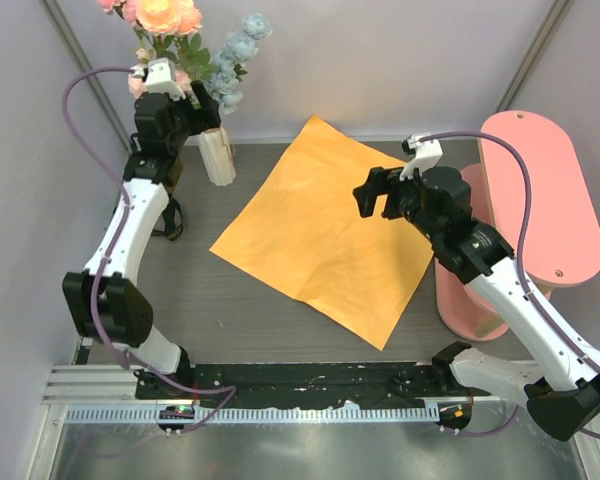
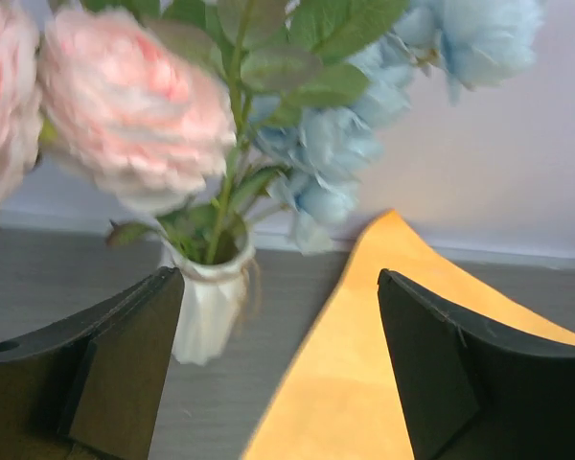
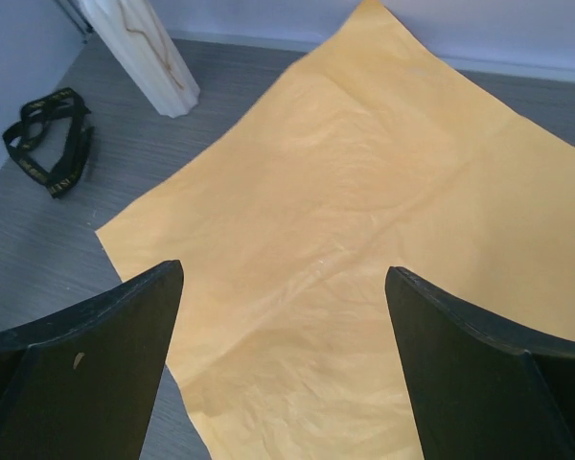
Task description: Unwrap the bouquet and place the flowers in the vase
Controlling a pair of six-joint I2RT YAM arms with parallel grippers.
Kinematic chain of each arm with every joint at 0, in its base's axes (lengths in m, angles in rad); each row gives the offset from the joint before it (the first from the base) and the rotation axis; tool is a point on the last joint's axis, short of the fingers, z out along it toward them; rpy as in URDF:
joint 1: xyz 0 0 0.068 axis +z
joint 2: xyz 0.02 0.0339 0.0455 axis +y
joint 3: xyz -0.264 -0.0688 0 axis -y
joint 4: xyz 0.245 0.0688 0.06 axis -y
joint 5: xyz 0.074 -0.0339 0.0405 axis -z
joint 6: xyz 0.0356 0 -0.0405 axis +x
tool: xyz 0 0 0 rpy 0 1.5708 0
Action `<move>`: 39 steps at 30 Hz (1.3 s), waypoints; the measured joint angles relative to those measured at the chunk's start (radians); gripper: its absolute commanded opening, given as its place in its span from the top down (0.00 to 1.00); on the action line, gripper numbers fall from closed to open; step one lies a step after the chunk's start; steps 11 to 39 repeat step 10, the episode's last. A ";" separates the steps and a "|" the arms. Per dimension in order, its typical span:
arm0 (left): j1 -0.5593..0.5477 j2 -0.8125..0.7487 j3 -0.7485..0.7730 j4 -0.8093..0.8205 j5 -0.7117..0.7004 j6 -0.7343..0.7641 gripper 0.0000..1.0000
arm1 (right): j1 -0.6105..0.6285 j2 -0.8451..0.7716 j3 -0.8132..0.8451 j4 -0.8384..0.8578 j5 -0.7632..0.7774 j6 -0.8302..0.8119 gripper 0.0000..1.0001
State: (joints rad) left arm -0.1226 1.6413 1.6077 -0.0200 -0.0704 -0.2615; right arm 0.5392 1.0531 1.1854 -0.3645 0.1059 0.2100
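The flowers point(image 1: 170, 20) stand in the vase point(image 1: 217, 155) at the far left of the desk point(image 1: 240, 310). The left end effector point(image 2: 280, 276) and right end effector point(image 3: 283, 270) gape empty. The left hangs close; a careless retreat could snag leaves and topple the narrow vase

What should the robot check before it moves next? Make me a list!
1. Flowers standing in the vase: ok.
2. Vase upright: ok.
3. Left end effector open, nothing held: ok.
4. Right end effector open, nothing held: ok.
5. Paper unwrapped, lying flat: ok.
6. Ribbon lying loose, away from the flowers: ok.
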 measured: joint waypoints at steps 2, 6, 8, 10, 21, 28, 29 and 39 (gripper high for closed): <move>0.002 -0.084 -0.068 -0.023 0.043 -0.059 0.14 | 0.000 -0.002 0.001 -0.035 0.043 0.014 0.07; 0.005 -0.254 -0.238 -0.040 0.164 -0.176 0.14 | 0.000 -0.011 0.002 -0.133 0.149 0.054 0.07; 0.005 -0.333 -0.320 -0.051 0.241 -0.232 0.14 | 0.000 -0.036 -0.001 -0.177 0.181 0.061 0.07; 0.005 -0.405 -0.385 -0.068 0.332 -0.286 0.14 | 0.000 -0.097 -0.022 -0.208 0.195 0.060 0.07; 0.005 -0.405 -0.385 -0.068 0.332 -0.286 0.14 | 0.000 -0.097 -0.022 -0.208 0.195 0.060 0.07; 0.005 -0.405 -0.385 -0.068 0.332 -0.286 0.14 | 0.000 -0.097 -0.022 -0.208 0.195 0.060 0.07; 0.005 -0.405 -0.385 -0.068 0.332 -0.286 0.14 | 0.000 -0.097 -0.022 -0.208 0.195 0.060 0.07; 0.005 -0.405 -0.385 -0.068 0.332 -0.286 0.14 | 0.000 -0.097 -0.022 -0.208 0.195 0.060 0.07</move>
